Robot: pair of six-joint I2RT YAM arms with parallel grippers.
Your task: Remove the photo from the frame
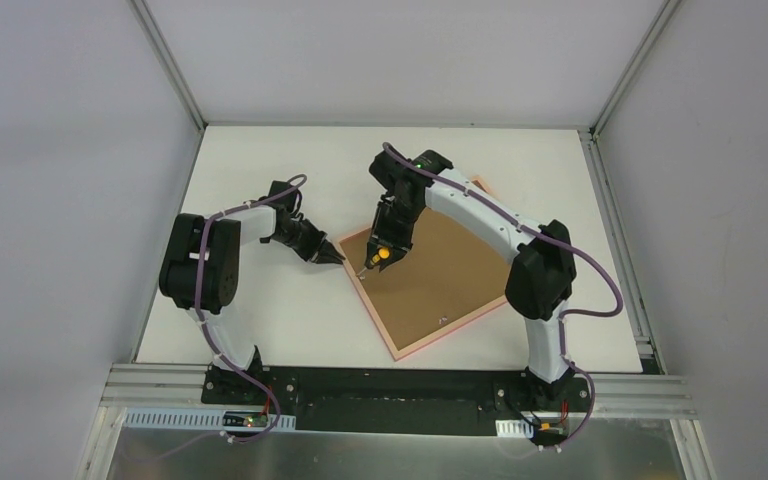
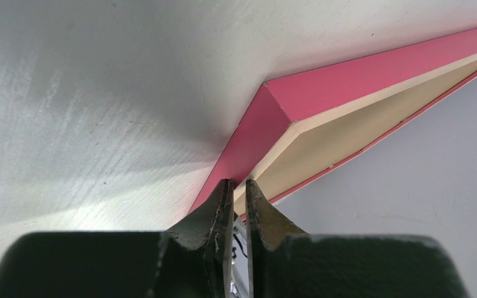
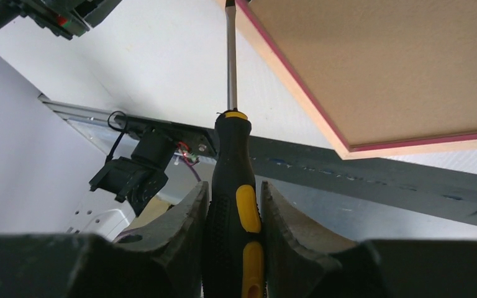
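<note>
Pink frame lies face down on the desk's right half, brown backing board up; the photo is hidden beneath, likely not yet freed; right tool is clamped on a black-and-yellow screwdriver, tip at the frame's left edge; left tool has its fingers nearly together at that corner, and whether they pinch it I cannot tell; unsteadied, the frame could skid under levering, the blade slipping and gouging board or photo.

The frame lies back-up on the table, right of its middle, with the left gripper at its left corner and the right gripper just beside, over the frame, the screwdriver between its fingers.
</note>
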